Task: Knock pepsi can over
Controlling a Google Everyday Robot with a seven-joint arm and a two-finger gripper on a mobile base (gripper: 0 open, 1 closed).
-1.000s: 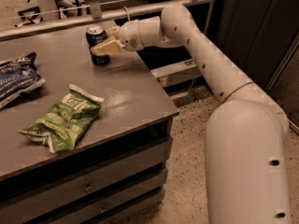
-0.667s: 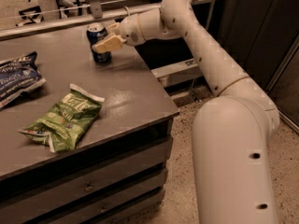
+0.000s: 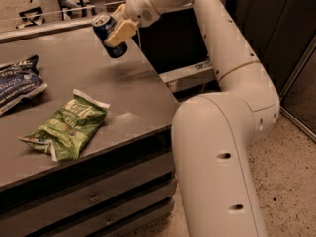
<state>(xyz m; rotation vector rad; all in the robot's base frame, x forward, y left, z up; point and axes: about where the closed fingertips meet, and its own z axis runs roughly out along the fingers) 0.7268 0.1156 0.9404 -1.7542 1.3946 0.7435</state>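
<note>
The pepsi can (image 3: 102, 29) is a small dark-blue can with a silver top. It is held above the far right part of the grey table (image 3: 133, 100), tilted with its top toward the upper left. My gripper (image 3: 115, 36) is shut on its sides; one tan finger (image 3: 121, 31) lies across the can's front. The can's shadow falls on the table below it. My white arm (image 3: 222, 58) reaches in from the right.
A green snack bag (image 3: 69, 127) lies near the table's front edge. A blue crinkled snack bag (image 3: 17, 83) lies at the left. Drawers (image 3: 98, 196) sit under the tabletop. The table's right edge drops off just to the right of the can.
The can stood upright on the table with the gripper around it. Now it is off the surface and tilted in the gripper, and the arm has swung.
</note>
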